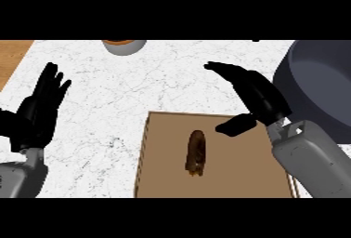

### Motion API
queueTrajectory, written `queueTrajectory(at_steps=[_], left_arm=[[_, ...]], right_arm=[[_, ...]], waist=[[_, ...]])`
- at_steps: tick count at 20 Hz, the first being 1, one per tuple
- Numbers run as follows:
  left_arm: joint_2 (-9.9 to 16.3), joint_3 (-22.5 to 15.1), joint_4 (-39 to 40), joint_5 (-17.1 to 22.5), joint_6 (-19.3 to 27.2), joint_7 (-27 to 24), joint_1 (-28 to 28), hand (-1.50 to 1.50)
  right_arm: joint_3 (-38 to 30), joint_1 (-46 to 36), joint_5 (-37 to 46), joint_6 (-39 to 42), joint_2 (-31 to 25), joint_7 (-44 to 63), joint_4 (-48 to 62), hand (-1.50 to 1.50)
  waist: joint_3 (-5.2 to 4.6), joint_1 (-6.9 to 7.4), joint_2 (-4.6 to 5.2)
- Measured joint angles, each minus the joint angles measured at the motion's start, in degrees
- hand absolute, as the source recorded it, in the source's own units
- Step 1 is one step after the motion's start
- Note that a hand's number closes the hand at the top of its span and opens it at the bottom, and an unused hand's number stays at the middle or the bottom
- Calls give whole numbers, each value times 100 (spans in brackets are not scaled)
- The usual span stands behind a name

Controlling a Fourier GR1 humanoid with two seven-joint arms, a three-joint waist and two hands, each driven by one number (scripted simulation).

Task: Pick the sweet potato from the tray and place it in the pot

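White counter (123, 107) rims tray (165, 139), sweet potato (195, 152) seemingly untouched.

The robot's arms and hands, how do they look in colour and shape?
Both forearms are smooth grey shells, rounded and blocky, the left forearm and the right forearm. Each ends in a black hand with slim fingers and a thumb: the left hand and the right hand. No cables or markings show.

No readable text, label, brand, number or sign shows on any surface or object anywhere in the head view
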Motion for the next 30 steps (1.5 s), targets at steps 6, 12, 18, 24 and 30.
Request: queueTrajectory(at_steps=[6,12,18,24,30], left_arm=[[-27,27,62,1,-43,62,-112,0],[-50,70,140,-1,-138,-18,-95,0],[-37,139,-40,-23,-207,32,56,0],[-110,249,-28,-98,-247,84,5,0],[-228,243,-100,-227,-241,30,139,0]], right_arm=[[583,-593,-316,1546,272,1525,49,-150],[1109,-1166,-597,2663,1030,2958,554,-150],[1268,-1268,-718,2904,1669,3344,1145,-150],[1341,-970,-501,2960,1993,3476,1207,-150],[1499,-716,-121,3040,1996,3527,1326,-150]], waist=[[-8,17,0],[-8,58,11],[1,35,9],[5,-14,12],[6,-24,5]])
